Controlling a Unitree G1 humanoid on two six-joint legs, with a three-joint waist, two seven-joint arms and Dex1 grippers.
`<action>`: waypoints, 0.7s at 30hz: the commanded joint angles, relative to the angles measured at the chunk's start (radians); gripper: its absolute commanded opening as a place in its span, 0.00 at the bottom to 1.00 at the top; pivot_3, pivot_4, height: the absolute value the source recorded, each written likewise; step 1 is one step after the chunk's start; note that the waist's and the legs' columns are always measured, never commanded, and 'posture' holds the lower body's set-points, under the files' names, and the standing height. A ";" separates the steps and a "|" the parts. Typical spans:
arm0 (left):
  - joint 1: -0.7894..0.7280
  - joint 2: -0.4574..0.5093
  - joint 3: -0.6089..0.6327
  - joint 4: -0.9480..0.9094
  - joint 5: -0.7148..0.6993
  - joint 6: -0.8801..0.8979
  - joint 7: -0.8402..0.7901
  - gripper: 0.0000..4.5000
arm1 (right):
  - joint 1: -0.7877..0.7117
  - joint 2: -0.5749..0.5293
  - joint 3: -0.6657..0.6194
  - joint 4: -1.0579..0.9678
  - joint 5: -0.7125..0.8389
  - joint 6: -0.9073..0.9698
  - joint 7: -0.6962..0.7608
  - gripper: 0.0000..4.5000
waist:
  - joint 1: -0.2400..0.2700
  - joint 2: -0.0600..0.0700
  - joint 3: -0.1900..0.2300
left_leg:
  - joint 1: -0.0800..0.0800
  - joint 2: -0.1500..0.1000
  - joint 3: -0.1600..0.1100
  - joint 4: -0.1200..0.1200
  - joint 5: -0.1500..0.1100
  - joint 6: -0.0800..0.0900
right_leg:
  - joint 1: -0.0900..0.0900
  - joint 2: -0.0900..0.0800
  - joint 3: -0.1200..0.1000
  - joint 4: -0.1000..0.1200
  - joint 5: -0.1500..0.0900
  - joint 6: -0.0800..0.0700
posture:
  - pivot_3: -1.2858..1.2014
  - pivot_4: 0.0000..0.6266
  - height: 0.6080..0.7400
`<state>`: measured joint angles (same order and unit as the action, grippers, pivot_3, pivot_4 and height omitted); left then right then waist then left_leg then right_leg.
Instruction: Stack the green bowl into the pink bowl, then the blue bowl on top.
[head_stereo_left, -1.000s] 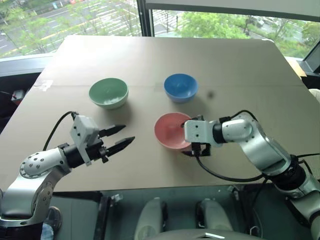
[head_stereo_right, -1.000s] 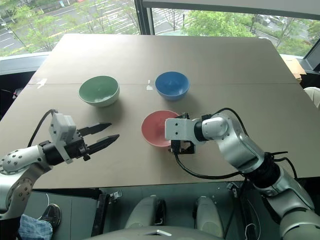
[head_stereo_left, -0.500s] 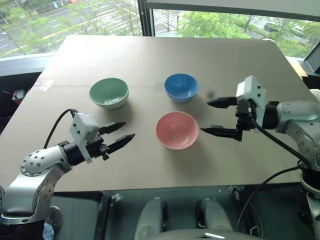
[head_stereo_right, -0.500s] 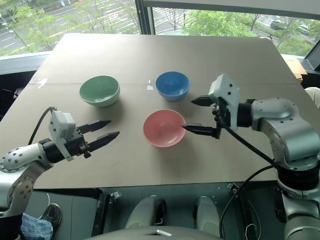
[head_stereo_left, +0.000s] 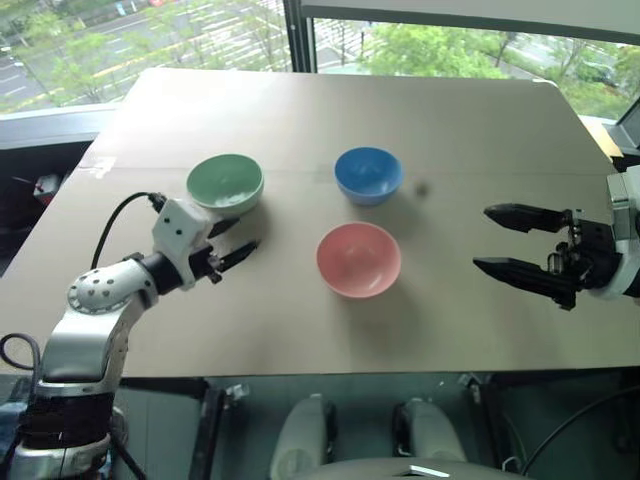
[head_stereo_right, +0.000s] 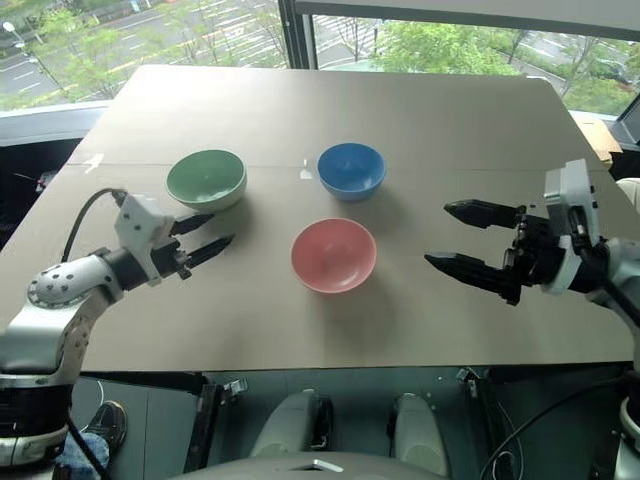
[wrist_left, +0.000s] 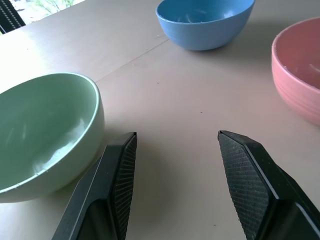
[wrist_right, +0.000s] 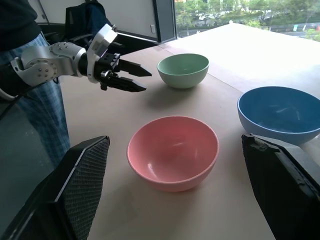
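Head view: the green bowl (head_stereo_left: 225, 183), blue bowl (head_stereo_left: 368, 175) and pink bowl (head_stereo_left: 358, 259) sit apart on the counter (head_stereo_left: 330, 110). The left gripper (head_stereo_left: 233, 243) is parted, empty, beside the green bowl.

Right wrist view: the right gripper (wrist_right: 187, 195) is spread wide, empty, facing the pink bowl.

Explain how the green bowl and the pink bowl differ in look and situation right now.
The small glossy mint-green bowl is pale green; the small glossy salmon-pink bowl is pink. The green bowl sits farther from the robot, on its left; the pink bowl sits nearer, in the middle. The open left gripper is close beside the green bowl; no gripper is near the pink bowl. Both stand upright, empty and look equal in size.
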<state>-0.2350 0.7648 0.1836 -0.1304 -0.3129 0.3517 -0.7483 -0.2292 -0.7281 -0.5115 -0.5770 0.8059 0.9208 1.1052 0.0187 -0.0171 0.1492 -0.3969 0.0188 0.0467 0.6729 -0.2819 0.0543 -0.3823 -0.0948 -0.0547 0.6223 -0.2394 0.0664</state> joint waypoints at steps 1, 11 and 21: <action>-0.119 0.018 -0.044 0.112 0.081 -0.056 0.011 0.61 | 0.019 -0.019 -0.013 -0.029 0.033 -0.072 -0.024 0.99 | -0.001 -0.001 0.000 | 0.000 0.000 0.000 0.000 0.000 0.000 | 0.000 0.000 0.000 0.000 0.000 0.000 | 0.52 0.24 1.00; -0.306 0.035 -0.186 0.386 0.247 -0.150 -0.037 0.61 | 0.053 -0.037 0.032 -0.020 0.040 -0.155 -0.088 0.99 | -0.004 -0.001 0.000 | -0.001 0.000 0.002 0.000 0.000 0.000 | 0.000 0.002 0.001 0.002 0.000 0.001 | 0.52 0.24 1.00; -0.481 0.009 -0.307 0.733 0.419 -0.158 -0.021 0.52 | 0.095 -0.088 -0.004 -0.021 0.052 -0.190 -0.133 1.00 | -0.001 -0.002 0.000 | -0.001 0.001 0.001 0.002 0.000 0.000 | 0.000 0.003 0.001 0.003 0.000 0.001 | 0.52 0.24 1.00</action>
<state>-0.6732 0.7822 -0.1093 0.5353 0.0716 0.2044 -0.7798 -0.1455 -0.7959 -0.4729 -0.5707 0.8345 0.7471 0.9821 0.0174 -0.0195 0.1494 -0.3976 0.0197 0.0480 0.6751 -0.2818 0.0545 -0.3822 -0.0916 -0.0538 0.6247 -0.2396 0.0674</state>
